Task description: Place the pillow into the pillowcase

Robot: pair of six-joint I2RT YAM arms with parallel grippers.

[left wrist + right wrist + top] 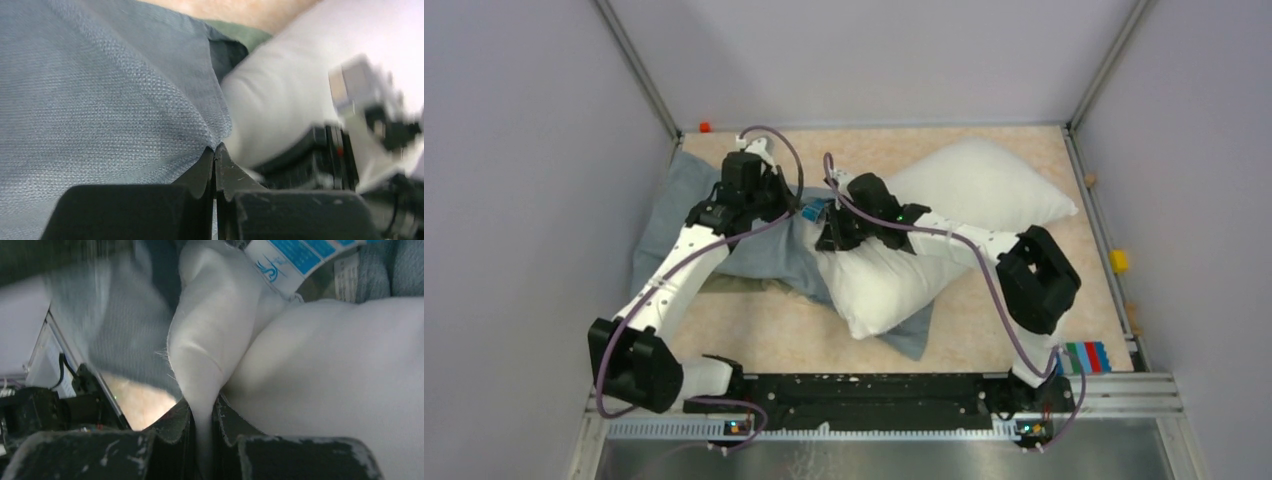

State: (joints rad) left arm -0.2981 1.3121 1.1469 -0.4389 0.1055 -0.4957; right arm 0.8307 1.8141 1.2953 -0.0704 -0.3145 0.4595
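1. With left gripper (215, 152), pinching pillowcase (100, 100) hem tight.
2. With right gripper (202, 407), clamping a fold of pillow (350, 370) beside the hem.
3. Barely started: most of pillow lying outside; stuffing left.

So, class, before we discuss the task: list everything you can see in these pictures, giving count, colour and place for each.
pillow: one, white, middle of the table
pillowcase: one, grey-blue, left of the pillow and partly under it
label: one, white and blue, at the pillow's corner
yellow block: one, yellow, right table edge
red item: one, red, far left corner
striped block: one, red, green and blue, near right corner
table: one, beige
left pincer: one, black, shut on the pillowcase
right pincer: one, black, shut on a pillow fold
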